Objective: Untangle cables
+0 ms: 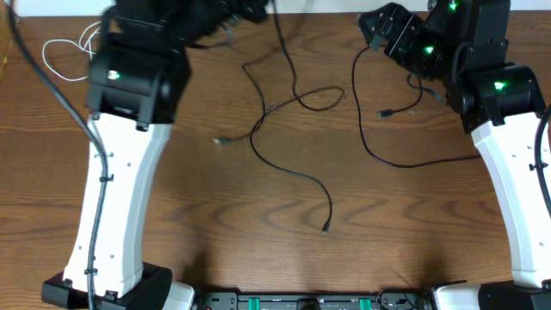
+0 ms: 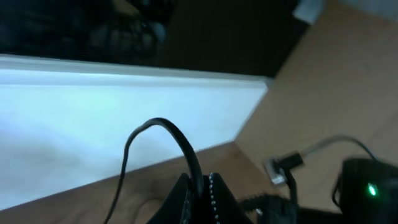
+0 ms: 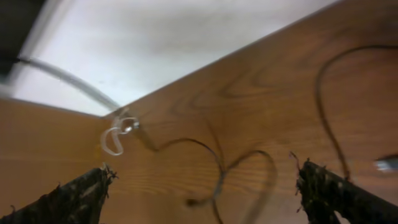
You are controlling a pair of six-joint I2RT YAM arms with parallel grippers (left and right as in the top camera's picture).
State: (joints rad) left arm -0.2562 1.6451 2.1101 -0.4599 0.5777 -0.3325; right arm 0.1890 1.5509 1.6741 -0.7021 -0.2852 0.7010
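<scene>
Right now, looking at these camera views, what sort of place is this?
Probably a robotics lab workbench: two white-and-black robot arms stand at a brown wood-grain tabletop, with thin black cables strewn loose across it. Little beyond the table shows clearly.

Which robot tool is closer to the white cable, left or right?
Left. The left tool, shut on a black cable, is off to the right of the white cable. The right tool, open, is much farther right, beyond the left one.
</scene>
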